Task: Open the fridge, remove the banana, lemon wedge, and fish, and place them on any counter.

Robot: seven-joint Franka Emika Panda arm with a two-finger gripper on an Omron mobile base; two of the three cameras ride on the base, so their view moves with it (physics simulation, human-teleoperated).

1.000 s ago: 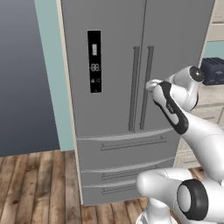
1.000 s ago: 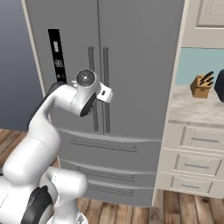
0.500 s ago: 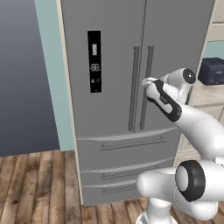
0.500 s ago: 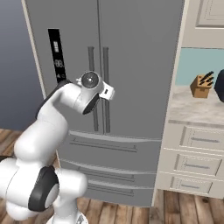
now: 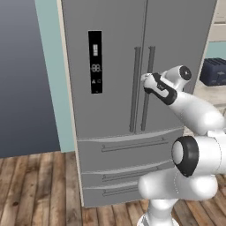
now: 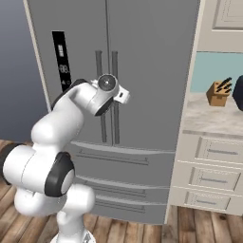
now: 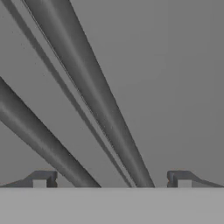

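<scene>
At the bottom of the hand view, our gripper (image 7: 111, 180) is standing wide short of the handles (both bars crossing beyond the tips). Behind, the fridge (image 5: 114, 145) is filling mid-frame, doors shut. Next we're needing to move in to a handle, close, then pull.

fridge (image 5: 114, 66) doors closed; two handles (image 7: 100, 113) ahead of wide jaws.

I see flat, even rendered light with no clear source and no glare. The fridge (image 5: 114, 101) doors read as dull matte grey, with faint soft shadows beside the bar handles (image 7: 100, 113). Edges look slightly soft and jagged; the hand view is blurry up close.
</scene>
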